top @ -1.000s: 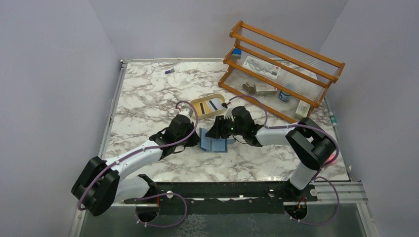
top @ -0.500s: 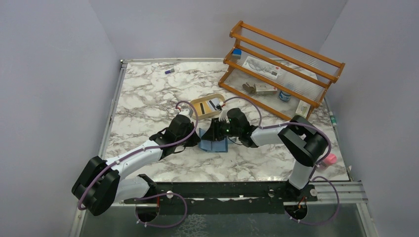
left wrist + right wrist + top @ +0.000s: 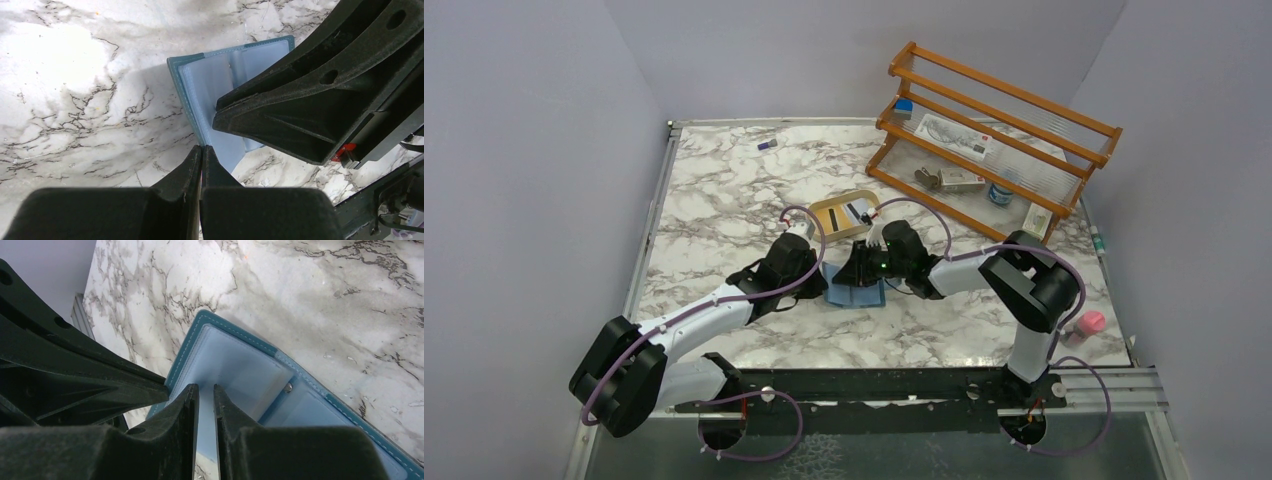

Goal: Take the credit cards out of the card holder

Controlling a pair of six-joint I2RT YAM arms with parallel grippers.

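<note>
The teal card holder (image 3: 856,294) lies open on the marble, its pale blue clear sleeves facing up (image 3: 235,360). My left gripper (image 3: 201,146) is shut, its tips pressed against the holder's near-left edge (image 3: 215,80); nothing shows between them. My right gripper (image 3: 206,386) hovers over the sleeves with its jaws a narrow gap apart, and only the pale sleeve shows through. Seen from above, the two grippers (image 3: 824,284) (image 3: 856,272) meet over the holder. Two credit cards, a yellow one (image 3: 829,217) and a white one with a dark stripe (image 3: 856,211), lie in the tan tray (image 3: 842,197).
A wooden rack (image 3: 994,130) with small boxes and a jar stands at the back right. A pink object (image 3: 1090,322) sits near the right edge behind my right arm. A small purple item (image 3: 767,145) lies at the back left.
My right gripper has shifted slightly left over the open holder and its jaws have narrowed. The right elbow swung in, uncovering the pink object. The left arm has stayed put.
</note>
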